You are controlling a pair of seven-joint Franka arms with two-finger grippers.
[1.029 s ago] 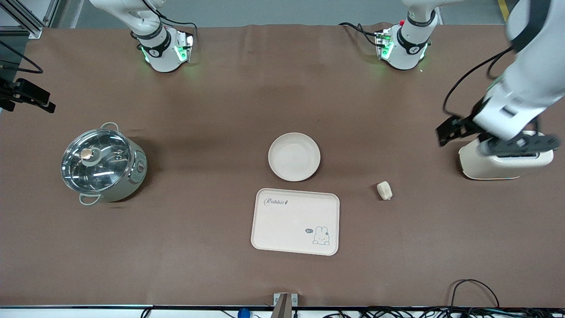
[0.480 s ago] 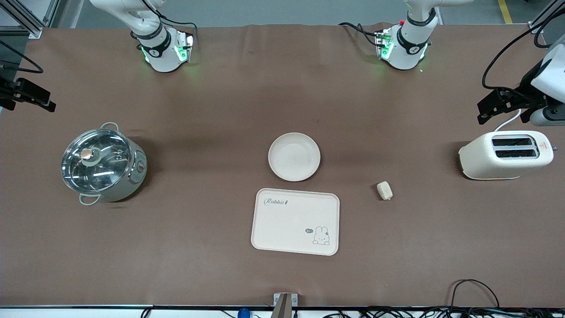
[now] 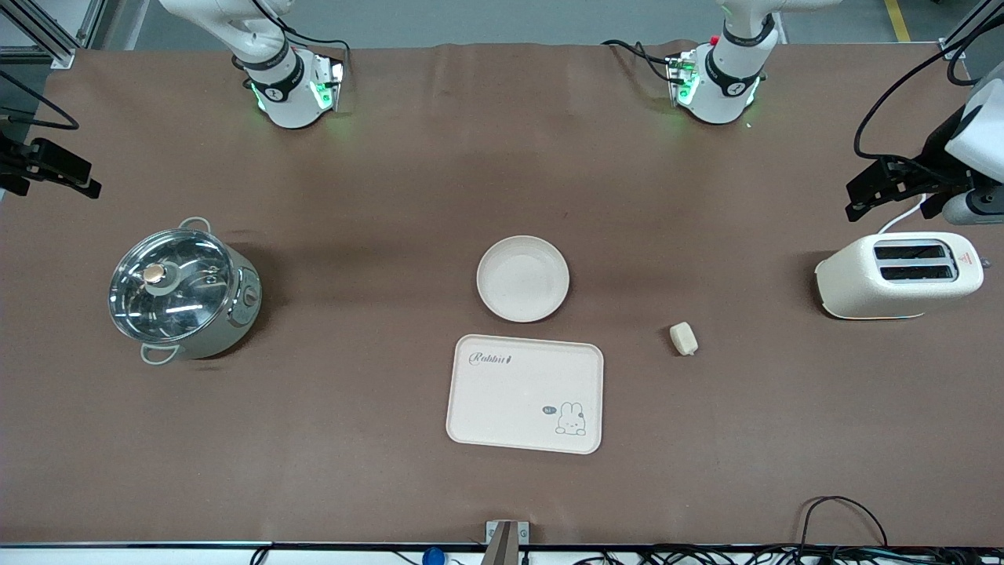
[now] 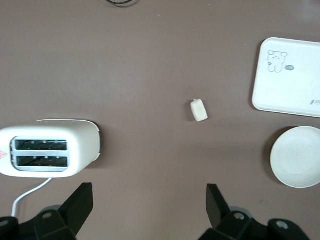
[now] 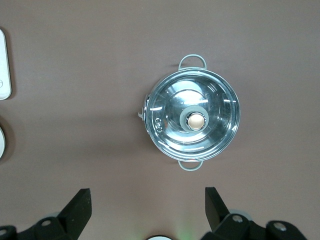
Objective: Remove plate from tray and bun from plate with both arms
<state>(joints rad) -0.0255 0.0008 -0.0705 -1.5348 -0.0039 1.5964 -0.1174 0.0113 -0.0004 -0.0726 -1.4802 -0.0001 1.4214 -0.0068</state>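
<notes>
Long bench [image 3: 392, 196] under a brown mat, grey floor past the edge where the two arm bases glow green.

Mid-bench: cream rabbit tray [image 3: 524, 392], bare, nothing on it. Just farther from the front camera, with a thin strip of mat between the two: round cream plate [image 3: 522, 278], also bare. Toward the left arm's end, well apart from both and flat on the mat: bun [image 3: 684, 338]. Further still toward that end, a cream two-slot toaster [image 3: 898, 275]. At the right arm's end, a lidded steel pot [image 3: 182, 292].

Left pincer [image 4: 149, 202]: spread wide, pinching nothing, high over bare mat beside the toaster and its white cord. Right pincer [image 5: 147, 200]: likewise spread wide and pinching nothing, hanging at the bench's edge next to the pot.

Judged from the layout: plate off tray, bun off plate, so both removals look done and little remains but parking.

Possible trouble from here:
- Low sweep of the left arm toward the middle: likely to clip the toaster or snag its cord, since both lie right under that wrist.
- Same sweep carried on: could nudge the bun, a light loose lump with nothing to stop a roll.
- Any re-grasp of the plate: risky at the rim nearest the tray, where that narrow gap leaves a finger little room and a push could ride the plate back onto the tray's lip.
- Descent of the right arm: pot lid knob and handles close below.
</notes>
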